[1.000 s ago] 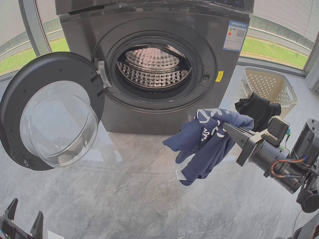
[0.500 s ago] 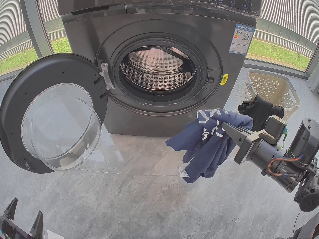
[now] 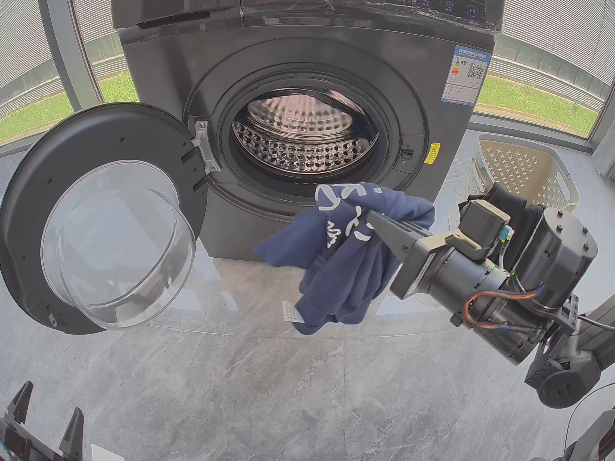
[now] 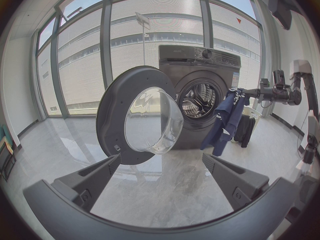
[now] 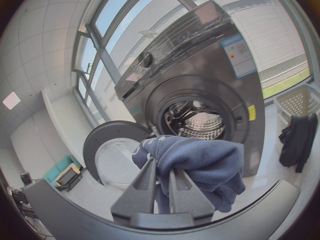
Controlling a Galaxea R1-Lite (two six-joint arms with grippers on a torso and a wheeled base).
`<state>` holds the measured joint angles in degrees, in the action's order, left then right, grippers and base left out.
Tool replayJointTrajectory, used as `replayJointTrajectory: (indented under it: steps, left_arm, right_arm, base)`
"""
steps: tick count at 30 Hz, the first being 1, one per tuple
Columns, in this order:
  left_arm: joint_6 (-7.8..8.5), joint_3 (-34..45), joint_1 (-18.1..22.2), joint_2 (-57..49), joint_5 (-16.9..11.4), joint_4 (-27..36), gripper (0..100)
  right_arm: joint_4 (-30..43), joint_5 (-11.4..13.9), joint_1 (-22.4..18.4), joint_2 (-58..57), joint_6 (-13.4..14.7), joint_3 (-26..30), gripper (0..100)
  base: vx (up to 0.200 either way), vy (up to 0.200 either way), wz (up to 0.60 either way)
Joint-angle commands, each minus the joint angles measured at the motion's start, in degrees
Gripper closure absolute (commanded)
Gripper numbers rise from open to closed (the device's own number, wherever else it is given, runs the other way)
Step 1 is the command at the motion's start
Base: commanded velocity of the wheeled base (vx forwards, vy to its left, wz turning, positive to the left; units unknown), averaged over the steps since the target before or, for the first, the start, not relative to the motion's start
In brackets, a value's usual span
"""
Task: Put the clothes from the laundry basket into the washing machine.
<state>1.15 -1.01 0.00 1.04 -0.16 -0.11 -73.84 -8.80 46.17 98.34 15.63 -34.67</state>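
The grey washing machine (image 3: 442, 155) stands ahead with its round door (image 3: 70, 155) swung open to the left and the steel drum (image 3: 301, 132) bare. My right gripper (image 3: 378, 222) is shut on a navy blue garment (image 3: 339, 251) with white print, which hangs just below and in front of the door opening. From the right wrist view the blue garment (image 5: 200, 164) bunches over the right gripper (image 5: 163, 170). A black garment (image 3: 509, 203) drapes over the rim of the beige laundry basket (image 3: 532, 168) at the machine's right. My left gripper (image 3: 51, 399) sits low at the near left, open with nothing between its fingers.
Grey marble floor (image 3: 256, 379) spreads in front of the machine. The open door's glass bowl (image 3: 115, 238) bulges out to the left of the opening. Tall windows (image 3: 551, 33) run behind the machine and basket.
My right gripper has carried the blue garment left and slightly up, from beside the basket to just under the door opening. The head view shifted a little at first. The left gripper stayed put.
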Motion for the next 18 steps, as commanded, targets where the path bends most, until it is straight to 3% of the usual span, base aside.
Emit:
replayJointTrajectory:
  steps: [1,5,7,11,14,18]
  left_arm:
    - [1.67,1.0,0.0,-0.9,-0.8,-0.3,0]
    - [-2.46,-7.7,0.8,1.2,-4.6,-7.1,0]
    - [-2.9,-10.1,0.5,4.9,-9.4,-6.6,0]
    - [-4.93,-6.4,0.4,14.7,-20.7,-4.7,0]
    - [-4.4,-5.7,-0.1,22.3,-25.9,-6.8,0]
    - [-3.26,-5.9,-1.9,32.5,-30.3,-12.1,0]
  right_arm:
    - [-0.5,1.8,2.2,3.2,0.5,-2.4,100]
    - [-0.2,1.6,1.9,6.8,0.0,-6.7,100]
    - [0.0,1.6,1.6,8.4,-0.1,-10.2,100]
    - [-0.6,1.4,2.1,10.9,-0.1,-15.7,100]
    - [-0.5,1.6,1.9,11.2,-0.1,-17.0,100]
    - [0.2,2.4,1.8,10.6,-0.1,-18.0,100]
  base:
    - [0.0,0.0,0.0]
    - [0.0,0.0,0.0]
    - [0.0,0.0,0.0]
    - [0.0,0.0,0.0]
    - [0.0,0.0,0.0]
    - [0.0,0.0,0.0]
